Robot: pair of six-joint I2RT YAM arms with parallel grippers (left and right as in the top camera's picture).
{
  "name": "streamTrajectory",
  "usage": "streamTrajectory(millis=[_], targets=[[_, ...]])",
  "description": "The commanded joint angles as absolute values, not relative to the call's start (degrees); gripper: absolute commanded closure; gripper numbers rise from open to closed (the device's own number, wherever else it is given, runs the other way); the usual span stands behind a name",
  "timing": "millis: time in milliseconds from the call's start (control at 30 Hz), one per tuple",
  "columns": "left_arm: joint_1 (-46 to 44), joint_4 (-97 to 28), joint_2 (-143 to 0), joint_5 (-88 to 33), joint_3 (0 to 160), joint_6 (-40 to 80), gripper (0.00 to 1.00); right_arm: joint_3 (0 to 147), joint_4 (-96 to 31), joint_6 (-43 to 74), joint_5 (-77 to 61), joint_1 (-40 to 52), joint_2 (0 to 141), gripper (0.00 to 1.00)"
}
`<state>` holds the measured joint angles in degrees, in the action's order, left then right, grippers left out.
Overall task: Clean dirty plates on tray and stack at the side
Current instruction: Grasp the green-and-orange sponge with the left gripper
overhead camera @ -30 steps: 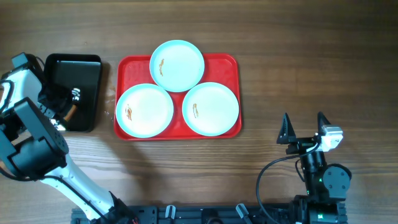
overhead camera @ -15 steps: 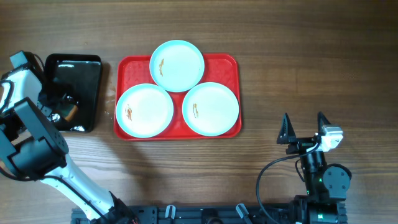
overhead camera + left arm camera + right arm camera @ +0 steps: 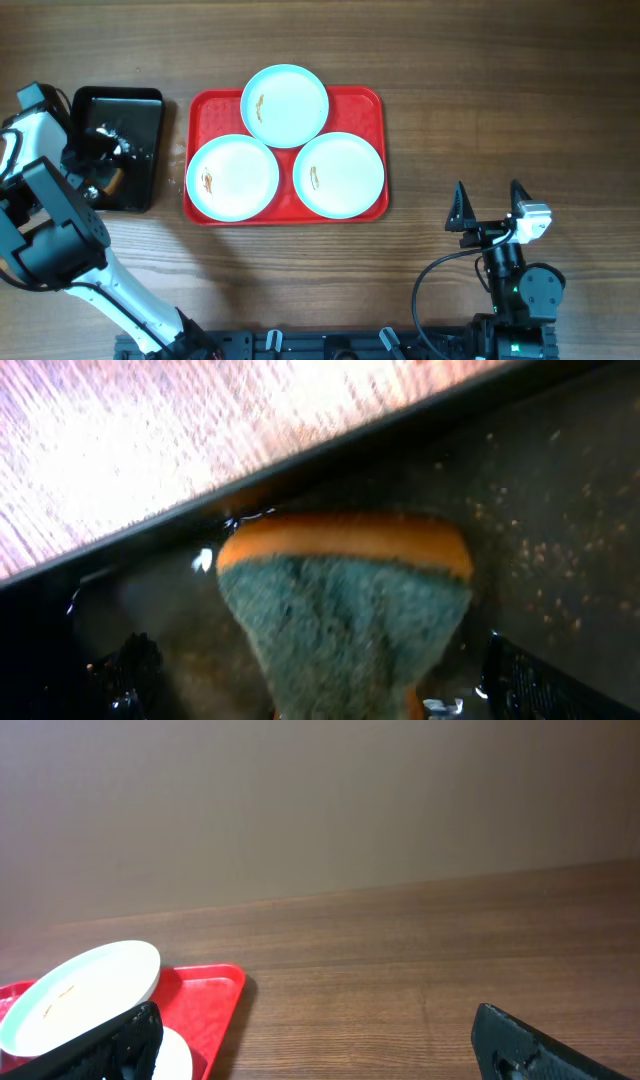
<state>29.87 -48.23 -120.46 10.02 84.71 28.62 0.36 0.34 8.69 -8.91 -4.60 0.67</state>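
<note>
Sponge pickup seems the step in hand: the left end effector (image 3: 320,685) stands with jaws spread astride the orange sponge (image 3: 345,610) with green scouring face in the small black plastic tray (image 3: 118,93), so it should centre, clamp firmly and lift clear of the rim. Three round white smeared plates (image 3: 284,105) lie on the red rectangular plastic tray (image 3: 376,100); the right end effector (image 3: 487,205) rests with jaws apart. No writing is readable.
</note>
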Motion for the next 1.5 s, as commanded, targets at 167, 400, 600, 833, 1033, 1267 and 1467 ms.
streamTrajectory(millis=[167,400,600,833,1033,1267,1467], targets=[[30.1,-51.7,-121.1,5.9,85.1,28.5,0.8,0.3,0.6,7.9,-8.6,-4.7,0.3,0.0],[30.1,-51.7,-120.3,5.8,85.1,28.5,0.83,0.3,0.6,7.9,-8.6,-4.7,0.3,0.0],[30.1,-50.4,-119.8,5.9,85.1,28.5,0.04,0.3,0.6,7.9,-8.6,-4.7,0.5,0.0],[30.1,-49.8,-116.6,6.1,85.1,28.5,0.25,0.3,0.6,7.9,-8.6,-4.7,0.7,0.0],[30.1,-49.9,-116.5,6.1,85.1,28.5,0.29,0.3,0.6,7.9,-8.6,-4.7,0.8,0.0],[30.2,-49.9,-117.4,6.1,84.4,28.5,0.33,0.3,0.6,7.9,-8.6,-4.7,0.8,0.0],[30.2,-49.2,-117.4,6.1,83.2,28.5,0.39,0.3,0.6,7.9,-8.6,-4.7,0.8,0.0]])
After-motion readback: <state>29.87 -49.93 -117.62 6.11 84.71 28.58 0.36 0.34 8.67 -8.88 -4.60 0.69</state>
